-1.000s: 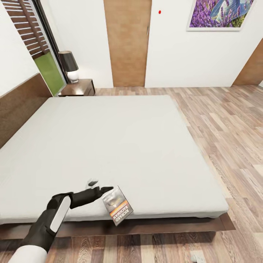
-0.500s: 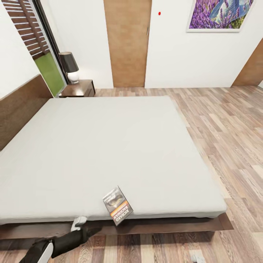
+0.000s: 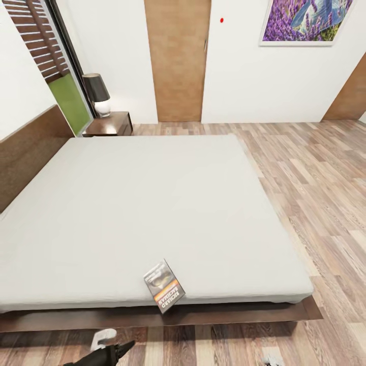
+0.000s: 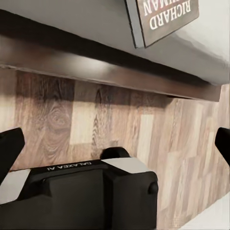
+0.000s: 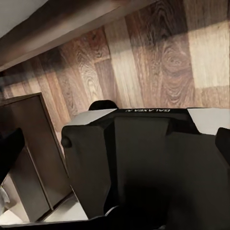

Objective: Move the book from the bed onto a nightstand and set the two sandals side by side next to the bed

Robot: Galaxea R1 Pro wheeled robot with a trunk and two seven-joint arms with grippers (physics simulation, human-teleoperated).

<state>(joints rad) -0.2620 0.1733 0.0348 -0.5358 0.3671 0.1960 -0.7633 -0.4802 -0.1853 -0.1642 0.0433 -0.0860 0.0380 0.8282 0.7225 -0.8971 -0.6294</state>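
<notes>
Left gripper (image 4: 115,139) has dropped away from book (image 3: 163,286), now low over floor (image 3: 315,193), fingers spread wide, empty; book lies untaken, overhanging bed (image 3: 152,203) near edge; right gripper's opening unreadable; pickup not yet done
</notes>
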